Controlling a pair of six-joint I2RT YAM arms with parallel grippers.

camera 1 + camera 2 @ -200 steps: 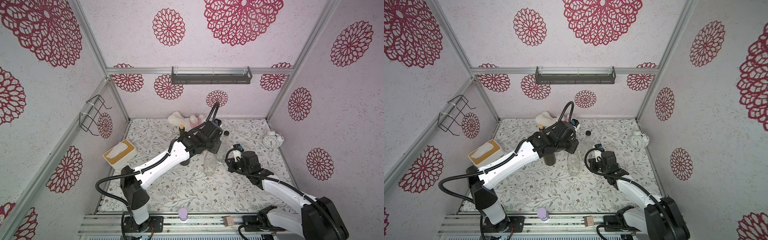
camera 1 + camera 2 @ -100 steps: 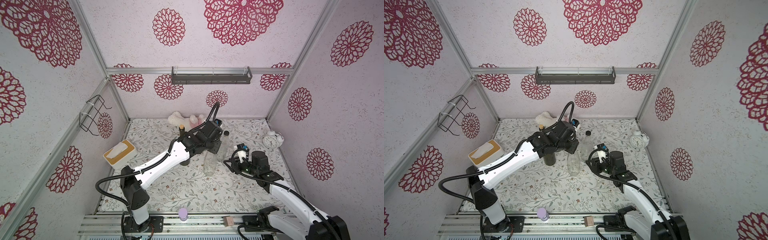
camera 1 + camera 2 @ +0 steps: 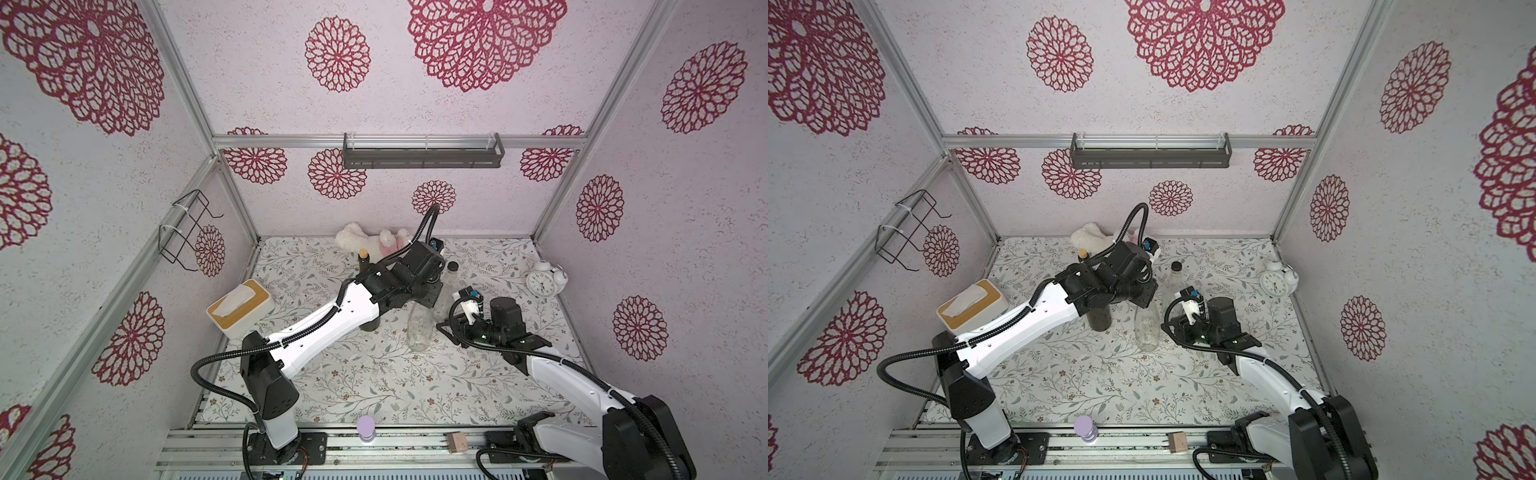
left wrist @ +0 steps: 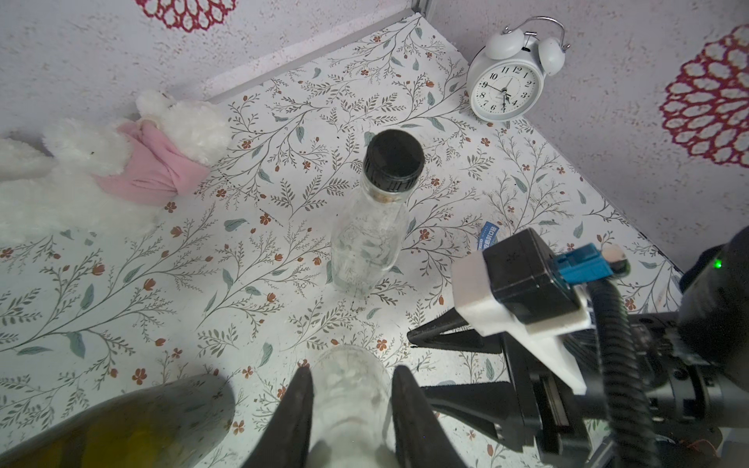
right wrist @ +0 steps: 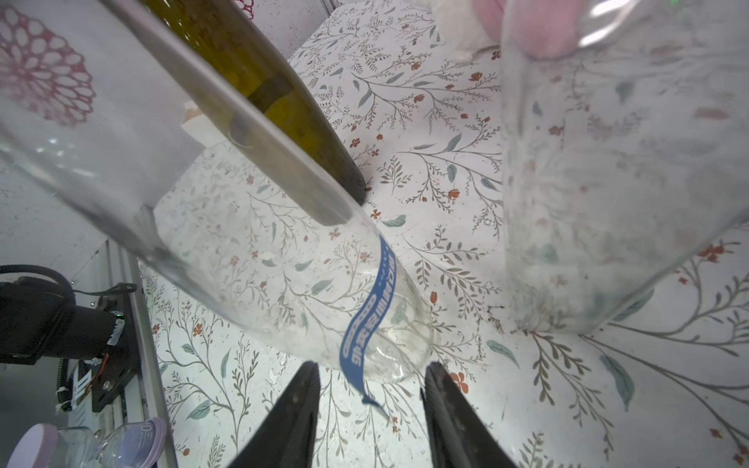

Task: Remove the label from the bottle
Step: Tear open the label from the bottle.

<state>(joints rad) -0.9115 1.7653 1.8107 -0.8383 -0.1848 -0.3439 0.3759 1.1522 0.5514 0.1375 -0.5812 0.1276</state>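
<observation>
A clear uncapped glass bottle (image 3: 417, 328) (image 3: 1147, 328) stands mid-mat. My left gripper (image 3: 424, 296) (image 4: 350, 370) is shut on the bottle's neck (image 4: 348, 389) from above. A blue label (image 5: 367, 320) with white print runs around the bottle (image 5: 263, 283) near its base. The label's lower end has peeled free and dangles. My right gripper (image 3: 445, 330) (image 3: 1170, 329) (image 5: 373, 366) sits low beside the base, open. The loose label end hangs between its fingers without touching either. In the left wrist view the right gripper (image 4: 417, 364) stands spread just to one side of the bottle.
A black-capped clear bottle (image 3: 451, 276) (image 4: 371, 227) and a corked olive bottle (image 3: 370, 322) stand close by. A blue printed scrap (image 4: 488, 236) lies on the mat. A clock (image 3: 544, 280), plush bunny (image 3: 374, 243) and tissue box (image 3: 239, 307) line the edges.
My right gripper has opened, drawn off to the right with the arm raised, then come back low beside the bottle's base. The left arm and the bottle have stayed put.
</observation>
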